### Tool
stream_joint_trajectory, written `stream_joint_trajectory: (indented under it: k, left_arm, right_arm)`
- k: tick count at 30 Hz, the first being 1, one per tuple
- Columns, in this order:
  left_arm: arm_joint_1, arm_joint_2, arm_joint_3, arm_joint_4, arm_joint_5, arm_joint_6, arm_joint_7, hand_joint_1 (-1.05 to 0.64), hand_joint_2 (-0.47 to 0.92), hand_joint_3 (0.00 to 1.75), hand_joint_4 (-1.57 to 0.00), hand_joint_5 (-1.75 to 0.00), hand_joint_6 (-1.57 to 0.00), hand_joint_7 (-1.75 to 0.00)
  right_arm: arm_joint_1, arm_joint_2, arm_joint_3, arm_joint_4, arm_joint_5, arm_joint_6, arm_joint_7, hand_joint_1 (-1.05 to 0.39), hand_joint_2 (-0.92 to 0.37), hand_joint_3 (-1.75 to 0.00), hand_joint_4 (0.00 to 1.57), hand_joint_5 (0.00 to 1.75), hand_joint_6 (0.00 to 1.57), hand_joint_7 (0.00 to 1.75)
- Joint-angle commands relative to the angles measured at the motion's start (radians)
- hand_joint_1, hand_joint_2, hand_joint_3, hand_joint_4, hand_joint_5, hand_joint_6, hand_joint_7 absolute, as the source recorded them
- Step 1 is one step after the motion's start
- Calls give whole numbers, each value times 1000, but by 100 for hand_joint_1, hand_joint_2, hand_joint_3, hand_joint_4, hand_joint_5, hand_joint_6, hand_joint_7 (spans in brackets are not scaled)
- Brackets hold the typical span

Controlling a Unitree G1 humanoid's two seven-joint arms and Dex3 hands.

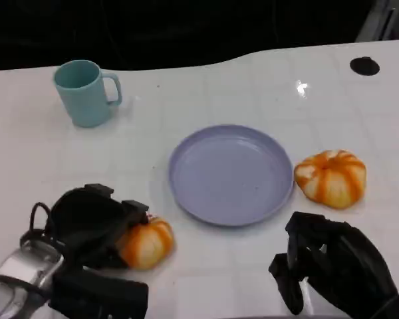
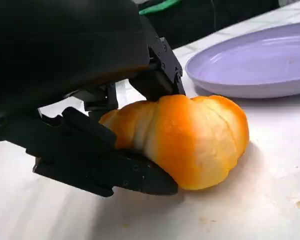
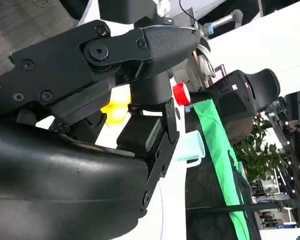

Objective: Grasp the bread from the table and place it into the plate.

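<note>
We see our left robot hand (image 1: 93,222) as a matte black, rounded shell with blocky black fingers (image 2: 115,172) branching from it. A thin black cable (image 1: 36,214) loops out near its wrist. Behind it sits our left forearm (image 1: 23,266), a polished silver cylinder with a dark ring where it meets the hand. Our right robot hand (image 1: 329,262) is likewise all black, smooth and bulbous at the back, with angular segmented fingers. Up close, its finger links (image 3: 115,50) are flat black plates fastened with round recessed screws (image 3: 97,50), and the shell (image 3: 55,190) below them has a soft glossy sheen.
</note>
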Motion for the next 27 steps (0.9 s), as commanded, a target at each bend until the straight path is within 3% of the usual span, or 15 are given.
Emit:
stream_joint_trajectory:
  k: [1, 3, 6, 10, 15, 19, 27]
  left_arm:
    - [35, 53, 58, -144, -16, 99, -128, -28, 92, 38, -75, -175, -77, -127]
    - [52, 59, 87, -199, -28, 131, -158, -24, 92, 39, -78, -175, -68, -159]
    - [80, 54, 140, -243, -75, 127, -127, -20, 87, 44, -80, -175, -65, -172]
    - [103, 15, 182, -262, -113, 108, -40, -19, 76, 66, -83, -175, -65, -175]
    - [83, -39, 186, -218, -120, 55, 101, -20, 54, 112, -90, -175, -70, -173]
    - [55, -69, 183, -185, -121, 21, 159, -18, 49, 122, -92, -175, -72, -173]
    - [-47, -108, 159, -113, -119, -11, 178, -18, 45, 119, -88, -175, -66, -174]
  right_arm:
    - [2, -10, -9, -9, 8, 2, -4, -95, -92, -33, 119, 165, 104, 150]
    - [2, -11, -9, -10, 5, 1, -6, -95, -92, -34, 119, 165, 103, 150]
    - [2, -12, -10, -9, 8, 3, -2, -95, -92, -34, 119, 165, 103, 150]
    - [2, -13, -10, -15, 8, 11, -8, -95, -92, -34, 119, 165, 103, 150]
    - [-2, -13, -11, -5, 9, 7, -1, -95, -92, -33, 119, 166, 104, 149]
    - [6, -10, -7, -6, 0, 0, -5, -96, -92, -33, 119, 166, 105, 150]
    - [5, -10, -11, 8, 5, -8, 8, -96, -92, -33, 120, 163, 105, 148]
